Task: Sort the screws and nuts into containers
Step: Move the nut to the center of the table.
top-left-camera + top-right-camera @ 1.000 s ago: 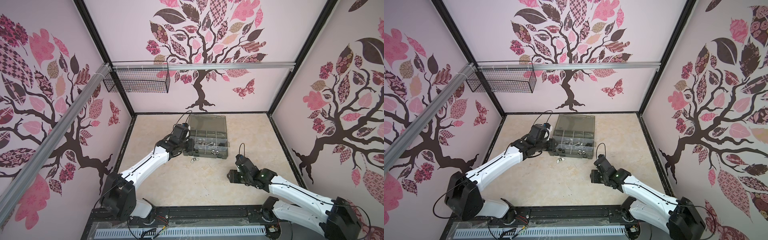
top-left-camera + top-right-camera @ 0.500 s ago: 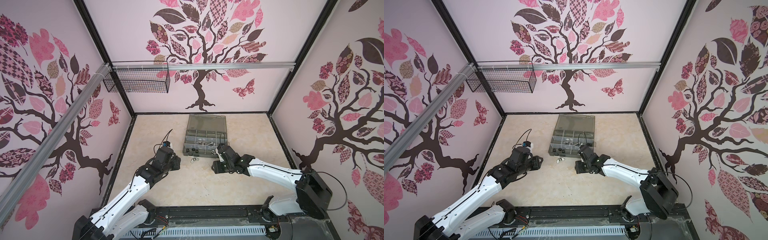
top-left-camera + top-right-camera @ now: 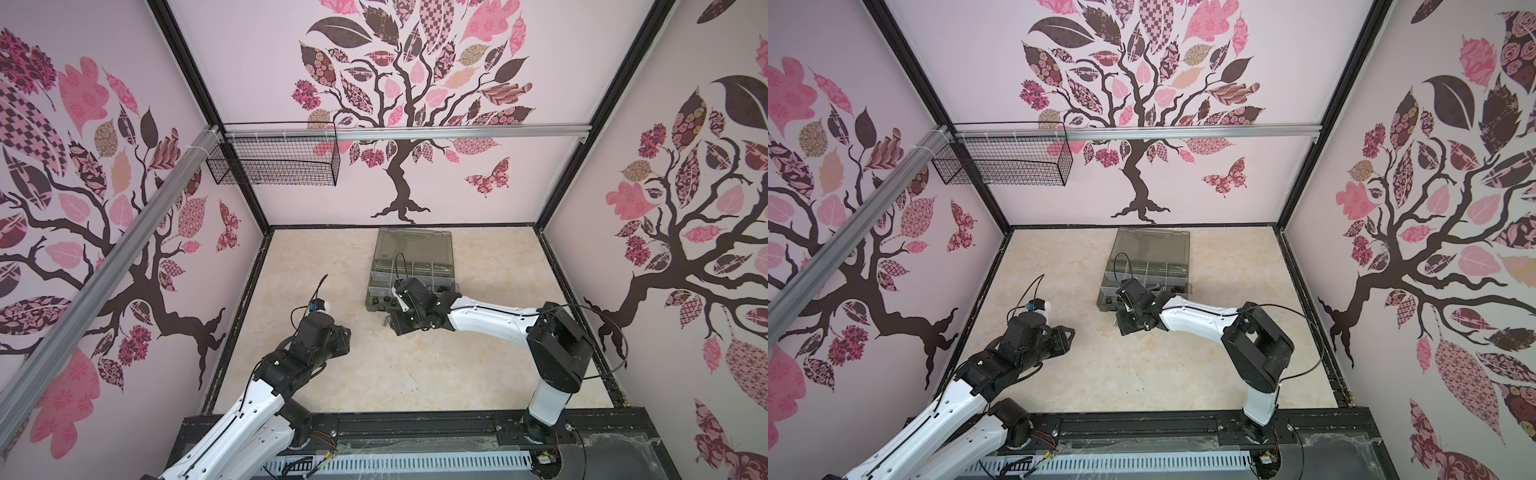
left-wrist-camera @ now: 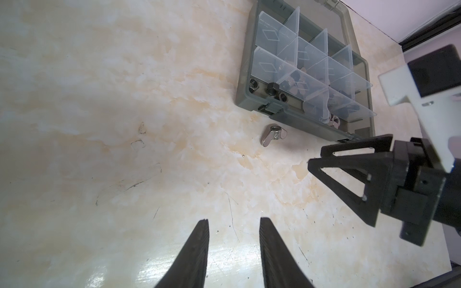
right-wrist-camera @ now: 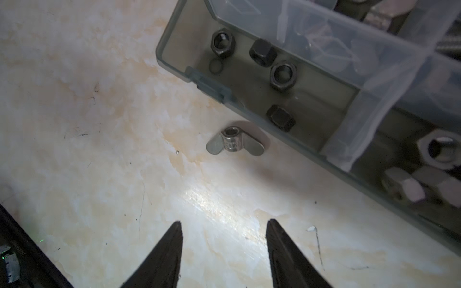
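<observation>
**A:** Right gripper (image 5: 224, 222) first: jaws parted to a middling width, nothing between them, low over the surface (image 5: 99, 124).

**B:** And straight ahead of its tips there's a silver wing nut (image 5: 230, 143). It's lying on the surface just beside the front wall of the organizer case (image 5: 174, 67), but outside it.

**A:** Over that wall, the corner compartment (image 5: 239, 82) holds four black nuts (image 5: 283, 74). The next compartment along has silver hex nuts (image 5: 441, 149).

**B:** In a top view the case sits centre frame, lid (image 3: 411, 245) swung open toward the back wall. The left gripper (image 3: 345, 338) is off at lower left of it, well apart.

**A:** Narrower gap on that one, and it's empty too. The farther compartments blur behind the clear dividers. Possibly bolts in there, I can't say.
</observation>
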Robot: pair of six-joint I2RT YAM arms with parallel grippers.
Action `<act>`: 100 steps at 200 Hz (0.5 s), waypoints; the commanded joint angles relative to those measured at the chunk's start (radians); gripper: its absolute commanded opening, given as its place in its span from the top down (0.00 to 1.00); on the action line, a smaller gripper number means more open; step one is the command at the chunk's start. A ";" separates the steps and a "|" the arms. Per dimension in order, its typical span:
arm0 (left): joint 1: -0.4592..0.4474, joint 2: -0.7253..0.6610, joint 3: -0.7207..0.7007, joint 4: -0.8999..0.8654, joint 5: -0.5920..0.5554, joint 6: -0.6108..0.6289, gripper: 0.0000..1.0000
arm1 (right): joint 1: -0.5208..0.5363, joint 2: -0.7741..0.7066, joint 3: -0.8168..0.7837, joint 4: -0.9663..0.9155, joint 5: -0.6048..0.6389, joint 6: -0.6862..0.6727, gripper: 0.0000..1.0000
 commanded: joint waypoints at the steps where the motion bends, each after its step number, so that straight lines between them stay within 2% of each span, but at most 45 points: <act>1: 0.006 -0.020 -0.027 -0.027 -0.022 -0.023 0.62 | 0.028 0.079 0.078 -0.005 0.025 -0.048 0.43; 57: 0.005 -0.048 -0.051 -0.038 0.008 -0.044 0.63 | 0.059 0.254 0.286 -0.073 0.125 -0.133 0.43; 100: 0.005 -0.065 -0.061 -0.028 0.029 -0.060 0.63 | 0.071 0.317 0.334 -0.058 0.150 -0.155 0.43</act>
